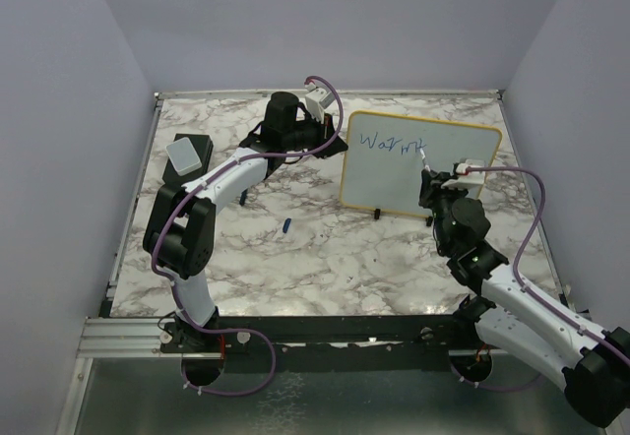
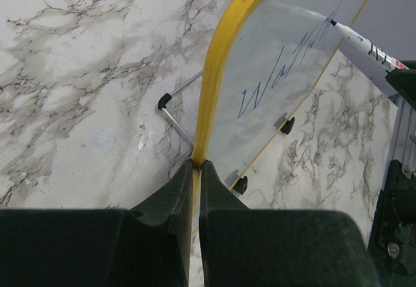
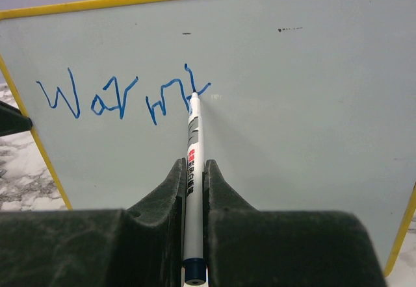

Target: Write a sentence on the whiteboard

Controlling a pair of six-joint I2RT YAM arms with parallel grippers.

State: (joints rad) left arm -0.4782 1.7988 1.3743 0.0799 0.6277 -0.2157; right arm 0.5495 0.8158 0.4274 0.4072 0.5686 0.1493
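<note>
Whiteboard, rectangular and white with rounded corners and a thin yellow frame [image 1: 443, 174], stands upright on small black feet at the far right of the grey-veined marble tabletop [image 1: 325, 248], its writing face turned toward the right arm. Left arm reaches across from the near left. Left gripper [image 2: 196, 167] is clenched on the yellow frame at the board's left edge, which braces the panel against writing pressure. Right gripper [image 3: 193, 167] is clamped around a slim white-barrelled marker [image 3: 194, 131], the barrel running forward between the fingers and the tip touching the board face. A grey-topped black eraser block [image 1: 187, 152] lies at the far left of the table, well apart from the board. A small dark blue object [image 1: 284, 224], possibly the marker cap, lies on the bare marble between the arms. Blue handwritten sentence [image 3: 117, 99] so far reads about "Warm" plus the first strokes of a following letter, set in the upper left of the face; the tip rests at the end of that last stroke. Step in hand, as judged: forming the first word, early in the task. The next move calls for completing that letter, then carrying the tip rightward at light, constant contact. Left clamp should hold firm so the board does not tip back. Space to the right and below is unmarked and available for the rest.
</note>
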